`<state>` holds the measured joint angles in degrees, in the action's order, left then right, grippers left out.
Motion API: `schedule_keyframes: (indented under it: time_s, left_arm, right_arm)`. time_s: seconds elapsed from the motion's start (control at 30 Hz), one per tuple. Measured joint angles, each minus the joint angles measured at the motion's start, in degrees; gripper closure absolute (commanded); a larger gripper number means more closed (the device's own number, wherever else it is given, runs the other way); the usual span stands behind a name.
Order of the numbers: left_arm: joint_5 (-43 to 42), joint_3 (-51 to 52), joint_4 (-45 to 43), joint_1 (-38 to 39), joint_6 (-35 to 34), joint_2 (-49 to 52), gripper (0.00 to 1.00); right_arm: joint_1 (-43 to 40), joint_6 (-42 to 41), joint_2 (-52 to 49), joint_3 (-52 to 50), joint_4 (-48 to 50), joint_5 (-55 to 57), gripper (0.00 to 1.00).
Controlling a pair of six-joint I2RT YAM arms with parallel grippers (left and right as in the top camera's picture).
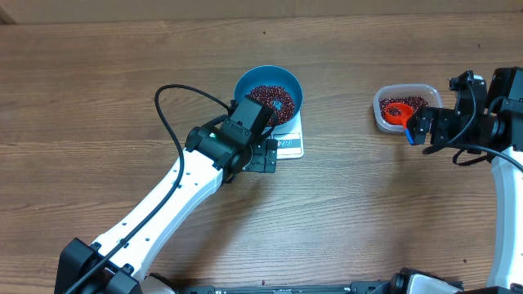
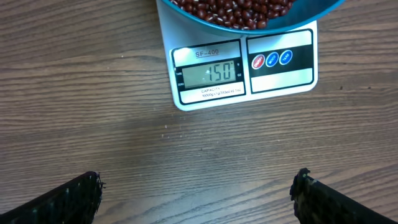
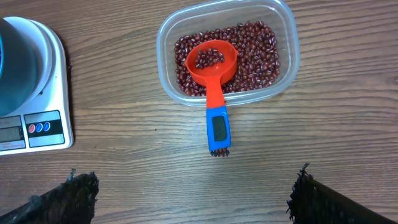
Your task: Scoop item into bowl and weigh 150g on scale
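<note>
Now the light blue bowl (image 1: 245, 80) stands on the white scale (image 1: 292, 148) near the middle of the wooden table (image 1: 368, 220), and it covers the far part of the scale. Inside the bowl lie the dark red beans (image 1: 271, 100), a loose layer that leaves a patch of the bottom bare. The display (image 2: 208, 73) on the near edge of the scale is not covered, and it shows 150 (the left wrist view gives it clearly).

The left gripper (image 1: 263, 155) hovers just at the near side of the scale. Its jaws stand wide apart and hold nothing. In the wrist view its fingers (image 2: 68, 199) are at the bottom corners with bare wood between them. The bowl with the beans is ahead of them, on the far side, and does not touch them.

More beans lie in the clear plastic tub (image 1: 377, 106) at the right side of the table, well apart from the scale. The orange-red scoop (image 3: 211, 61) rests in this tub with some beans in its cup, and its blue-tipped handle (image 3: 217, 127) reaches out over the near rim of the tub. The right gripper (image 3: 193, 199) is just beside the tub, on its near-right side, also wide open and empty. The end of the handle points to the gap between its fingers (image 3: 336, 202) but is apart from them.
</note>
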<state>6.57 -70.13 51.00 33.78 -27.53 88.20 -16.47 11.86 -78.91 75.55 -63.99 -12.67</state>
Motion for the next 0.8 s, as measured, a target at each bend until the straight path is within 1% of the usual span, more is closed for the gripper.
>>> schedule_keyframes:
  time_s: [0.8]
  left_arm:
    - [1.0, 0.0, 0.0, 0.0, 0.0, 0.0, 0.0]
  right_arm:
    - [0.0, 0.0, 0.0, 0.0, 0.0, 0.0, 0.0]
